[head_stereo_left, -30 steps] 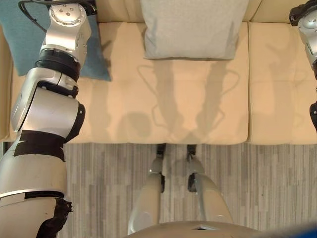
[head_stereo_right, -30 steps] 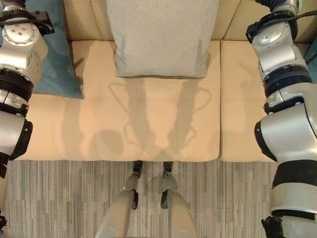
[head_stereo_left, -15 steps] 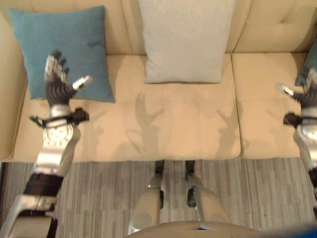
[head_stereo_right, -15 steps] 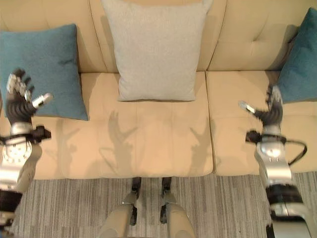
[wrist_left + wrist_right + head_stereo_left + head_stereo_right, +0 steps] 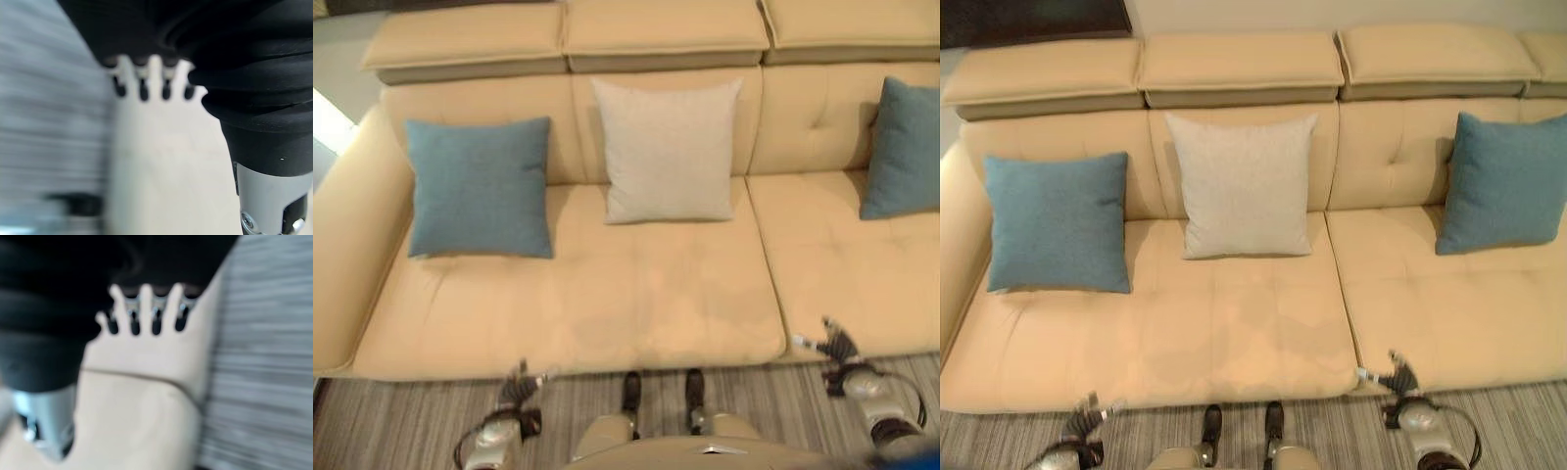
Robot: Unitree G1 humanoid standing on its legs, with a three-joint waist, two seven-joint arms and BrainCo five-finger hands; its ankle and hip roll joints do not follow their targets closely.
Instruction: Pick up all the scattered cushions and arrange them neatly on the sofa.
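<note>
Left robot hand (image 5: pixel 519 384) and right robot hand (image 5: pixel 1397 375) hover at the sofa's (image 5: pixel 1234 343) front edge, fingers straight, holding nothing. Against the backrest stand three cushions: teal cushion (image 5: pixel 1058 222) near the left end, beige cushion (image 5: pixel 1246 186) centre, second teal cushion (image 5: pixel 1500 184) right.

Two teal cushions (image 5: pixel 1060 223), one pale grey cushion (image 5: pixel 1245 186), tan sofa (image 5: pixel 1253 333).
</note>
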